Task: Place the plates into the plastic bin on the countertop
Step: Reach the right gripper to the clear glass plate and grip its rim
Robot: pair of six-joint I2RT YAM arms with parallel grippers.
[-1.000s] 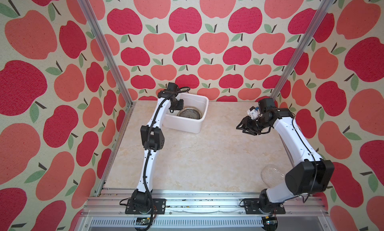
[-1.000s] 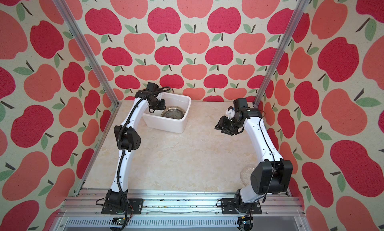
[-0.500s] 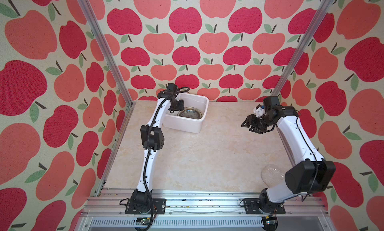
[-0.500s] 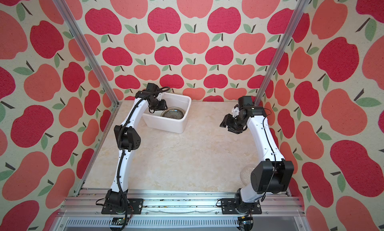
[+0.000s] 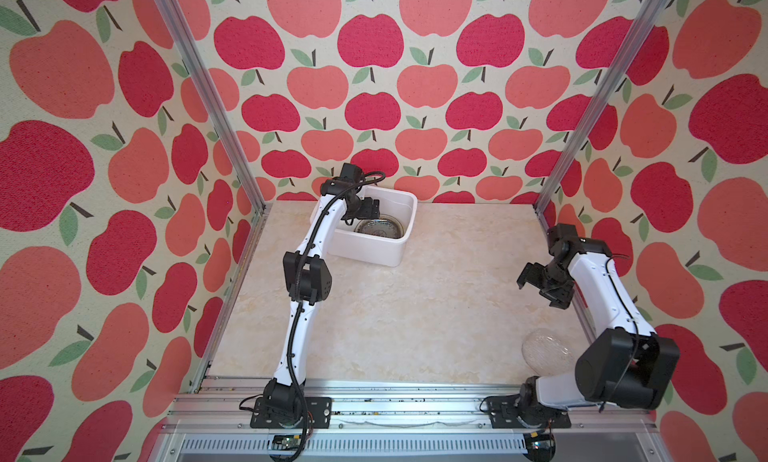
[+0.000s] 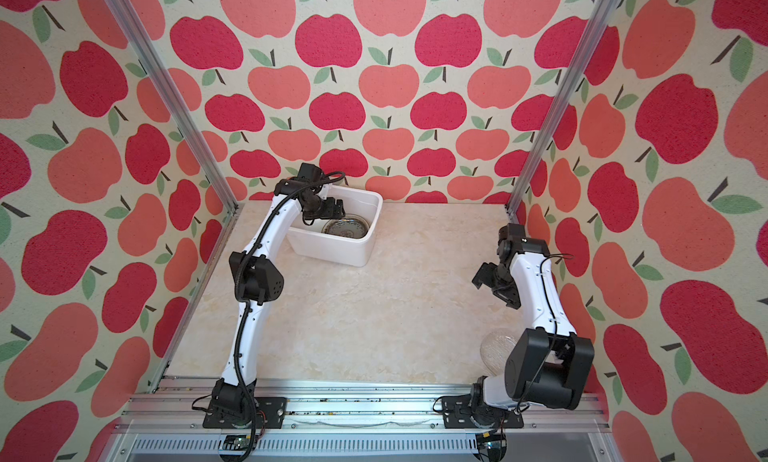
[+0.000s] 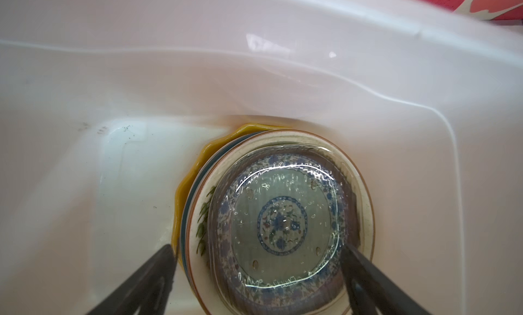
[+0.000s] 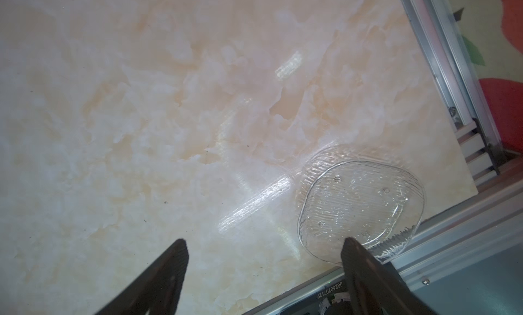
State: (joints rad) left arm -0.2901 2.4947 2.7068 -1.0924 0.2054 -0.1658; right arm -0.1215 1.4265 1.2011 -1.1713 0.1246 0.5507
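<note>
Both are spread wide with nothing in them: the left claw (image 7: 257, 247) hangs over the stack (image 7: 283, 223) in the bin (image 5: 374, 248), and the right claw (image 8: 263, 241) hovers above bare counter (image 5: 415, 314). One clear glass plate (image 8: 359, 208) sits alone by the front rail (image 5: 374, 391), well apart from the bin. Apple wallpaper (image 5: 370, 40) all around.

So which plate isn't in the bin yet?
Start at the marble countertop and go to its near right corner. There lies a clear ribbed glass plate, see-through and alone, while the other plates sit stacked in the white bin.
</note>
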